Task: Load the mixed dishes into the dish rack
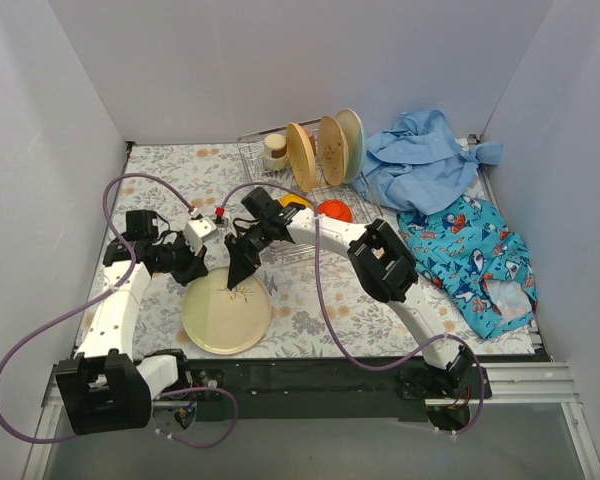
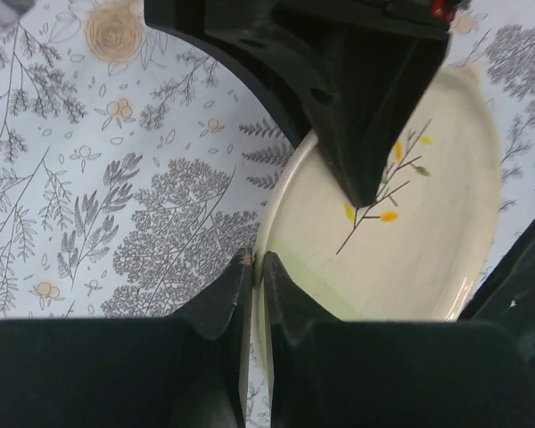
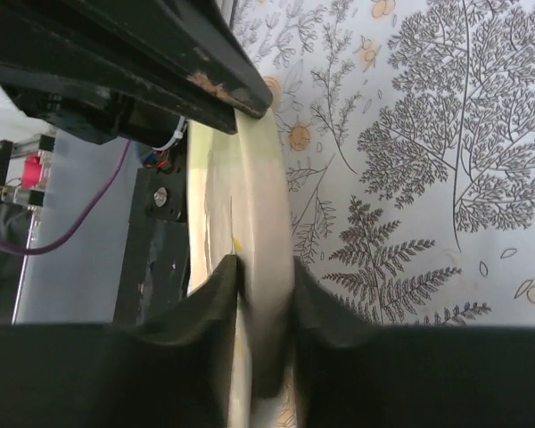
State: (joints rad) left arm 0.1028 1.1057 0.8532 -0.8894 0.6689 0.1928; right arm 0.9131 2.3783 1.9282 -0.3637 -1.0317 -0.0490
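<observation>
the plate (image 1: 226, 313) at the black right end effector (image 3: 263, 265) is cream with a faint green tinge, painted with a thin dark sprig and yellow-orange leaves. the bench covering (image 1: 170, 175) beneath it is pale with grey ferns and peach blossoms.

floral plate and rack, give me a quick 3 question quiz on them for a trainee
1. True or false: the floral plate is already in the rack.
2. How many plates stand on edge in the rack? A) one B) three C) five
3. Fill in: the left gripper pinches the floral plate by its ____.

Key: 1 false, it is held above the table in front of the rack; 2 B; 3 rim.
</observation>
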